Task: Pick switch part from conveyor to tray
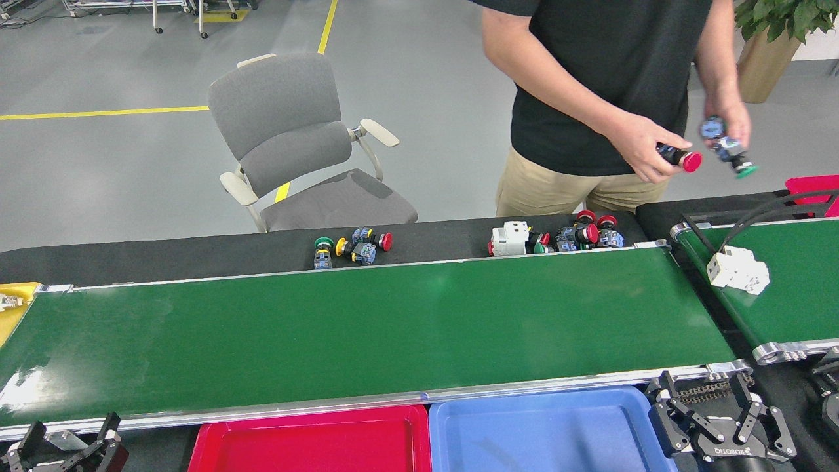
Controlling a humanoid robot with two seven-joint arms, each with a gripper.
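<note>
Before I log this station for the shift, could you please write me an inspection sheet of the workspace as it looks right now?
Surface: long green conveyor bare, nothing on its belt.
Job's things: white switch part on the shorter belt; red tray and blue tray both bare.
Clutter: push-button parts and a second pile on the black strip behind the conveyor.
Grippers: left gripper open; right gripper open; both below the near rail.
Cables: black cable arching over the shorter belt.
Surroundings: person's hands holding buttons; grey chair; potted plant.
</note>
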